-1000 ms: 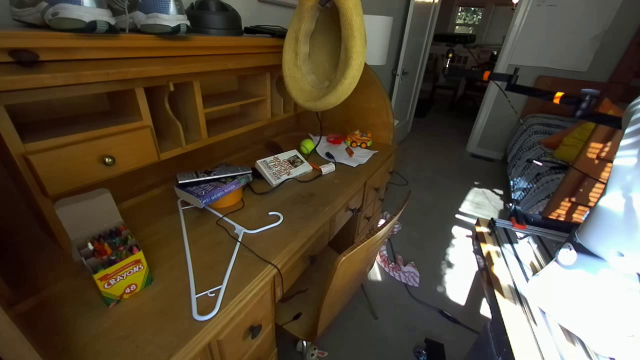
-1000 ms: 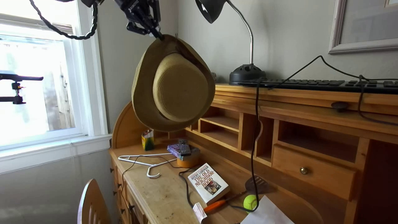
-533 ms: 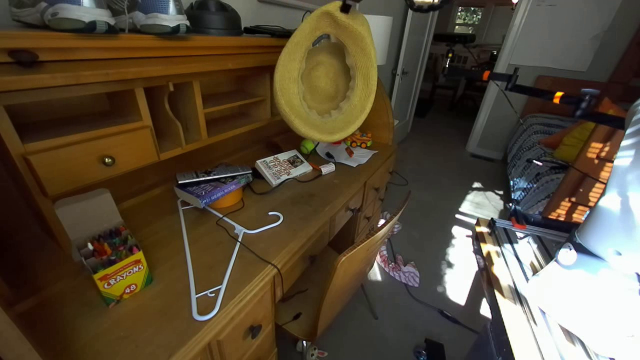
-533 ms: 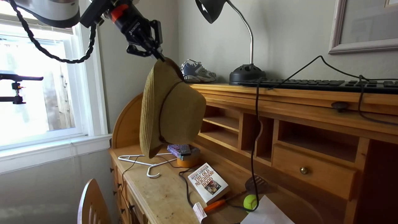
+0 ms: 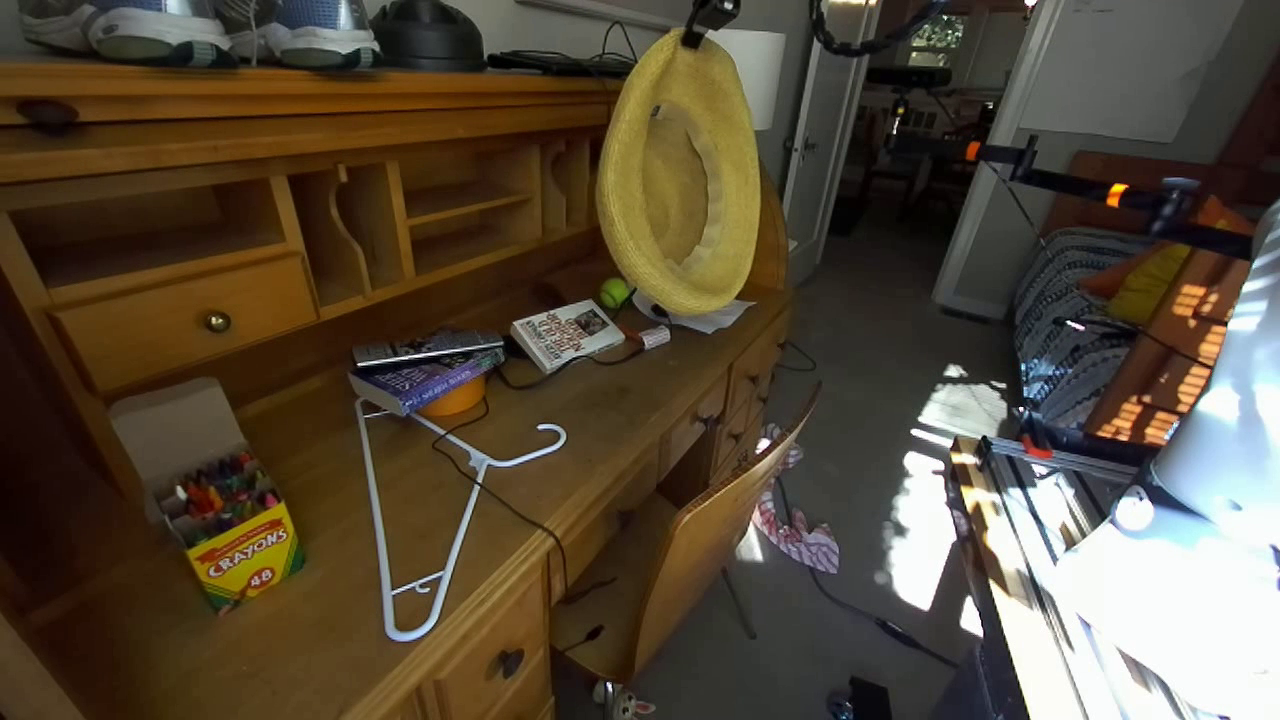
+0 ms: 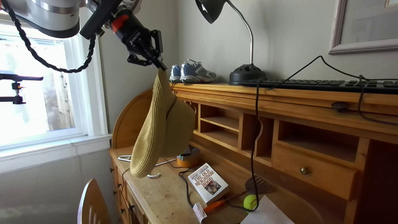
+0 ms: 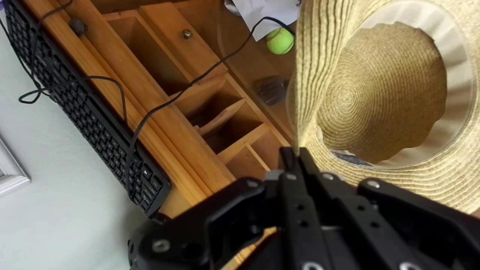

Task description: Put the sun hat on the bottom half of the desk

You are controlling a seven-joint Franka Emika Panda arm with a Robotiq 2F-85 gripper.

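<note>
A black gripper [image 6: 163, 67] clamps the brim of a straw hat [image 6: 161, 124] at the hat's twelve o'clock, its two fingers drawn together on the rim. The hat hangs on edge in midair, higher than the desk's writing surface [image 6: 164, 199] and apart from it, crown turned sideways. In the wrist view the hollow of the crown shows at two o'clock from the gripper, while a black keyboard [image 7: 90, 116] lies at nine. In an exterior view, with the hat at the center of the dial, a white paperback [image 6: 208, 183] lies on the writing surface at five o'clock and a tennis ball [image 6: 249, 203] at four; blue-and-gray sneakers [image 6: 197, 74] sit on the top ledge [image 6: 227, 89] at one, a lamp [image 6: 247, 74] at two. Reckoned likewise from the hat in an exterior view, a box of crayons [image 5: 245, 560] stands with its flap up at eight o'clock, a white hanger [image 5: 482, 461] lies at seven, and a wooden chair [image 5: 700, 535] stands at six. A purple book [image 5: 430, 383] sits at eight as well, right by the hanger; whether they touch cannot be told.
</note>
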